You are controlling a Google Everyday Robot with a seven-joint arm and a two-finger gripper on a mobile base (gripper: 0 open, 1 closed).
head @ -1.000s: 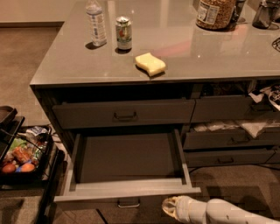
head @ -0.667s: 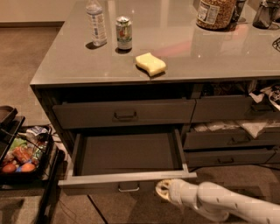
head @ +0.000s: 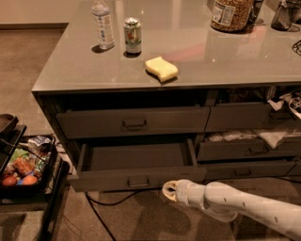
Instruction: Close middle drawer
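Note:
The middle drawer is a wide dark grey-brown drawer with a small metal pull at its front centre. It stands partly pulled out under the top wide drawer, and its dark box is empty. My gripper is at the end of the white arm, just below the drawer front's right end, touching or nearly touching its lower edge.
On the counter stand a water bottle, a can, a yellow sponge and a jar. Narrower drawers on the right hang open with clutter. A cart with food stands at the left. Cables lie on the floor.
The middle drawer has slid in a good way toward the cabinet. My gripper has moved forward and left with it, staying against the front's lower right edge.

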